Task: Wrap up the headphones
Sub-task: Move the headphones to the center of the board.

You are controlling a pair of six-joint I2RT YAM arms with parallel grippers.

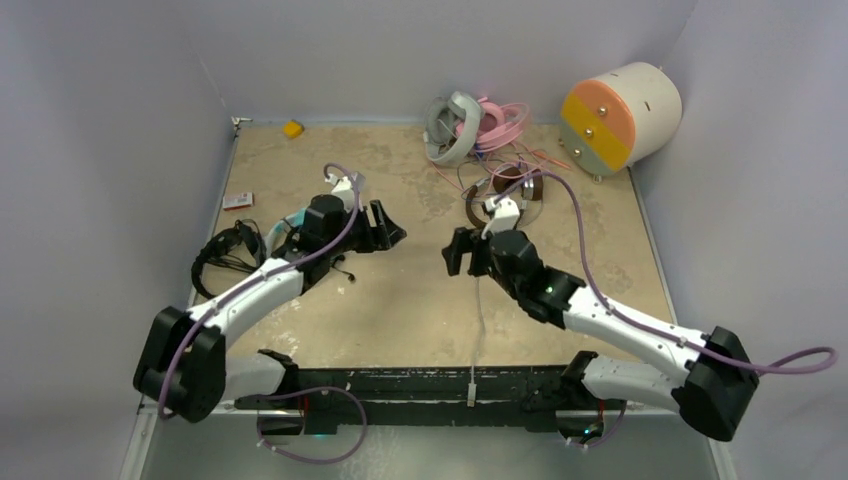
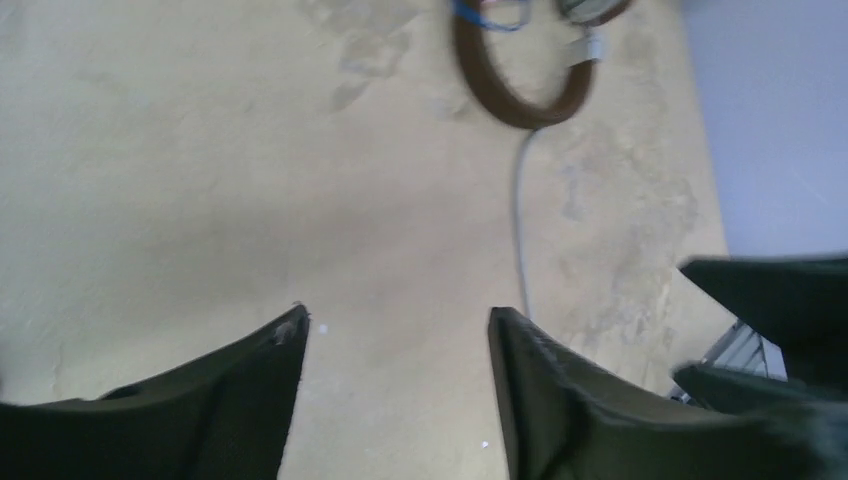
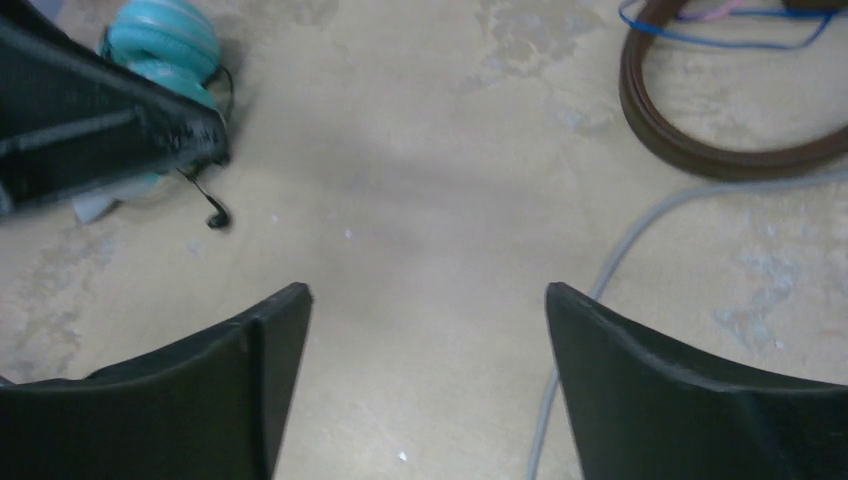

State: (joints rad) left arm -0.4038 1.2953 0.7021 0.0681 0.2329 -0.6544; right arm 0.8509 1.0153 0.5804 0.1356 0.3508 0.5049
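Observation:
Both grippers hang open and empty over the bare middle of the table, facing each other. My left gripper point(image 1: 385, 228) point(image 2: 398, 320) is just right of the teal-and-white headphones point(image 1: 290, 225) point(image 3: 165, 40). My right gripper point(image 1: 460, 255) point(image 3: 428, 290) is below the brown-and-silver headphones point(image 1: 505, 190) point(image 2: 510, 90) point(image 3: 700, 140). Their grey cable point(image 1: 478, 320) point(image 2: 520, 220) point(image 3: 620, 250) runs loose to the table's front edge. Black headphones point(image 1: 225, 258) lie at the left. Grey-white headphones point(image 1: 452, 128) and pink ones point(image 1: 500, 120) lie at the back.
A big cream cylinder with an orange-and-yellow face point(image 1: 620, 118) lies at the back right. A small yellow object point(image 1: 292, 128) sits at the back left, and a small red-and-white box point(image 1: 237, 201) by the left wall. A thin black plug point(image 3: 215, 215) lies near the teal pair.

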